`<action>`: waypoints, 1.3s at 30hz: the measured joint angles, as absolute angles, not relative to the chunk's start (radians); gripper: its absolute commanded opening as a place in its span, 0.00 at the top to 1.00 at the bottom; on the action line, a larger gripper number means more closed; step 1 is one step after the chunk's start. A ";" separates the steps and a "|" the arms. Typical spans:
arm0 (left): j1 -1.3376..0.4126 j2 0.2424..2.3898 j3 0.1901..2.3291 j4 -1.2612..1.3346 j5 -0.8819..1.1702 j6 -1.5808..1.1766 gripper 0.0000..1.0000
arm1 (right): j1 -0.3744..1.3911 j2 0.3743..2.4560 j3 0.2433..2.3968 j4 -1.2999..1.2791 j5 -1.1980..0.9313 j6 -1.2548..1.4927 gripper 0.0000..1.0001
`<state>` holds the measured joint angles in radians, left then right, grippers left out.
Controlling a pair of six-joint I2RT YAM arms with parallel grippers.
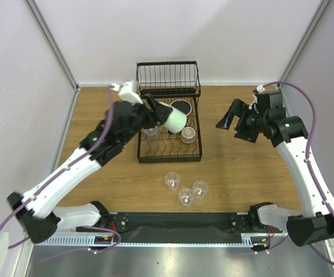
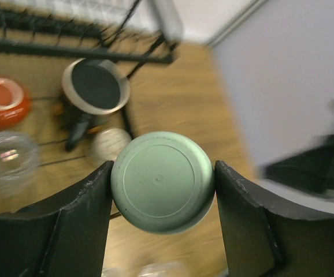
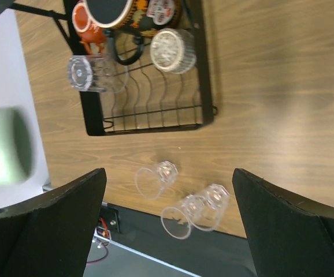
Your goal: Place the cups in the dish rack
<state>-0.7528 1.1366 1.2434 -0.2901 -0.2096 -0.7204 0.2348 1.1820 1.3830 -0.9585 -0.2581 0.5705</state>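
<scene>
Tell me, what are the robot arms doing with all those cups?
The left end effector is holding a green cup above the dish rack. The rack already has a big mug, a red mug and two glasses in it. Three more glasses sit on the table in front of the rack. The right end effector is open and empty, off to the rack's right.

Matt smooth mint-green cup [image 2: 162, 182], blk metal wire rack [image 1: 169, 160], 3 clear glossy glass tumblers [image 1: 185, 197], wood-grain tbl [image 1: 242, 167]
</scene>
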 measured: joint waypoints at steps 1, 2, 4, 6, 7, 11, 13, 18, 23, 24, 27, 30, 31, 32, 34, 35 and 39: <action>-0.768 1.172 1.255 -0.319 -0.239 -0.686 1.00 | 0.222 1.168 1.380 -0.976 -0.256 0.566 0.02; -0.785 1.203 1.266 -0.341 -0.267 -0.656 1.00 | 0.212 1.154 1.378 -0.992 -0.254 0.561 0.03; -0.827 1.260 1.274 -0.363 -0.320 -0.592 1.00 | 0.190 1.123 1.377 -1.020 -0.252 0.545 0.03; -0.865 1.299 1.271 -0.368 -0.355 -0.546 1.00 | 0.170 1.091 1.376 -1.047 -0.253 0.530 0.03; -0.874 1.306 1.264 -0.363 -0.369 -0.529 1.00 | 0.161 1.076 1.376 -1.059 -0.253 0.523 0.03; -0.910 1.353 1.238 -0.328 -0.432 -0.475 1.00 | 0.138 1.039 1.376 -1.108 -0.255 0.501 0.03; -0.918 1.390 1.236 -0.305 -0.476 -0.442 1.00 | 0.132 1.029 1.377 -1.126 -0.256 0.491 0.04; -0.931 1.470 1.189 -0.244 -0.544 -0.384 1.00 | 0.121 1.029 1.395 -1.176 -0.255 0.460 0.04; -0.932 1.545 1.183 -0.236 -0.570 -0.374 1.00 | 0.112 1.029 1.420 -1.201 -0.255 0.434 0.04; -0.932 1.554 1.182 -0.233 -0.572 -0.374 1.00 | 0.109 1.029 1.422 -1.203 -0.255 0.430 0.04; -0.932 1.574 1.164 -0.203 -0.575 -0.376 1.00 | 0.098 1.031 1.422 -1.208 -0.258 0.420 0.04; -0.933 1.592 1.151 -0.186 -0.589 -0.384 1.00 | 0.089 1.036 1.422 -1.211 -0.262 0.411 0.04; -0.933 1.600 1.147 -0.179 -0.595 -0.385 1.00 | 0.088 1.038 1.422 -1.213 -0.263 0.409 0.04; -0.933 1.607 1.142 -0.170 -0.598 -0.385 1.00 | 0.088 1.038 1.422 -1.214 -0.263 0.407 0.04; -0.933 1.621 1.134 -0.163 -0.600 -0.392 1.00 | 0.087 1.039 1.422 -1.215 -0.265 0.405 0.04; -0.933 1.629 1.132 -0.162 -0.603 -0.393 1.00 | 0.087 1.039 1.422 -1.215 -0.267 0.405 0.04; -0.933 1.654 1.124 -0.146 -0.617 -0.400 1.00 | 0.087 1.040 1.422 -1.215 -0.270 0.403 0.04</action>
<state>-0.9329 1.6543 1.1236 -0.1459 -0.6174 -0.3996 0.0872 1.0405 1.4216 -1.2148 -0.2703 0.4030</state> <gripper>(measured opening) 0.680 0.965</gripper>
